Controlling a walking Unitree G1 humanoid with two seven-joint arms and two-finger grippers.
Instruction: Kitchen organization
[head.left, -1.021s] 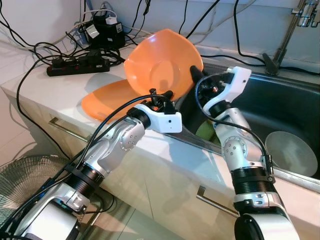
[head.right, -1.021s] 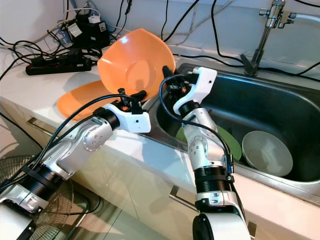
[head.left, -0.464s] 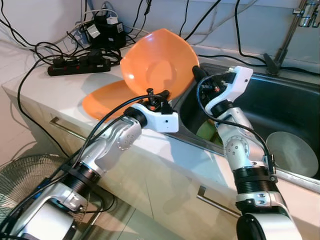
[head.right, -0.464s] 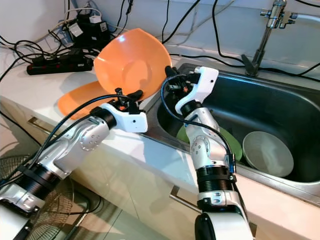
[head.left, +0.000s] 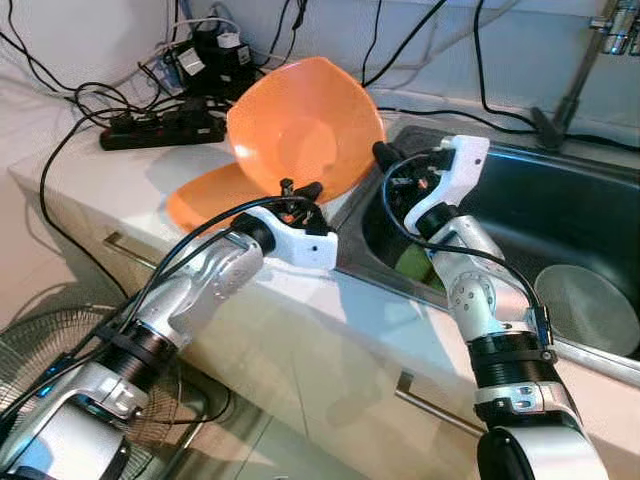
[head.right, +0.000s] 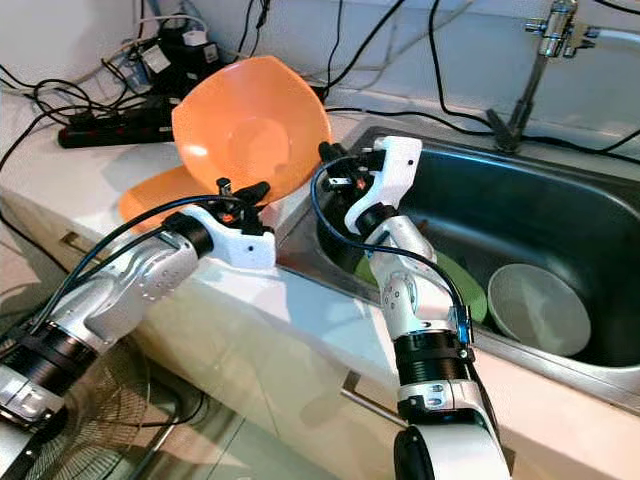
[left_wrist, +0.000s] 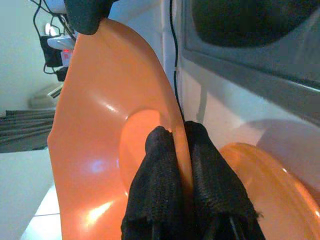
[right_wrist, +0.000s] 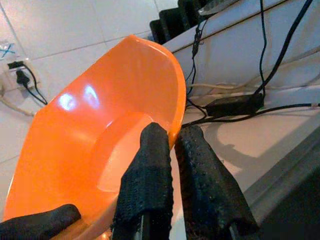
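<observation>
White countertop (head.left: 120, 170) runs from a tangle of cables to the steel sink (head.left: 590, 215). We pinch the orange bowl (head.left: 295, 125) on both sides: left gripper (head.left: 300, 190) clamped on its lower rim, right gripper (head.left: 385, 160) clamped on the sink-side rim, sharing the load. It hangs tilted, glossy and empty, above an orange plate (head.left: 205, 195) on the counter.

orange bowl (head.left: 300, 125) carried leftward — away from sink (head.left: 560, 215), over counter (head.left: 130, 165)
</observation>
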